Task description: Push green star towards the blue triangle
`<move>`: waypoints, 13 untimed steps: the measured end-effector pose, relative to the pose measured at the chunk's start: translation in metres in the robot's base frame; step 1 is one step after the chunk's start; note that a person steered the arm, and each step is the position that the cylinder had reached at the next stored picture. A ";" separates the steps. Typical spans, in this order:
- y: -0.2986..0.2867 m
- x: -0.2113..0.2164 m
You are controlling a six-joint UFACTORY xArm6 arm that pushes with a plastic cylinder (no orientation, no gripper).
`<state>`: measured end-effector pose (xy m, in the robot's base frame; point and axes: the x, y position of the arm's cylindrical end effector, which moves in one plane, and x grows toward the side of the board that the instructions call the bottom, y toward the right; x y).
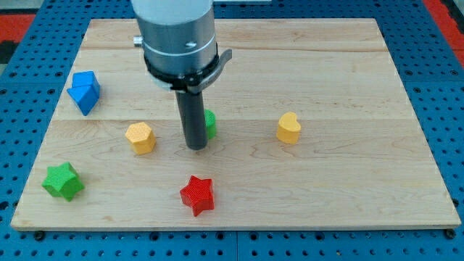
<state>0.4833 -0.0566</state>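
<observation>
The green star [63, 181] lies near the board's bottom left corner. The blue triangle-like block [85, 91] lies at the left, above the star. My tip [196, 147] rests on the board near the middle, well to the right of both. It stands just left of a green block [210, 124] that the rod partly hides.
A yellow hexagon [140, 138] lies left of the tip. A red star [197, 195] lies below the tip. A yellow heart [288, 128] lies to the right. The wooden board [348, 196] sits on a blue pegboard surface [453, 109].
</observation>
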 end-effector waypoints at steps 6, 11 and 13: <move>-0.224 0.115; -0.247 0.077; -0.203 0.004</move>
<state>0.4877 -0.2600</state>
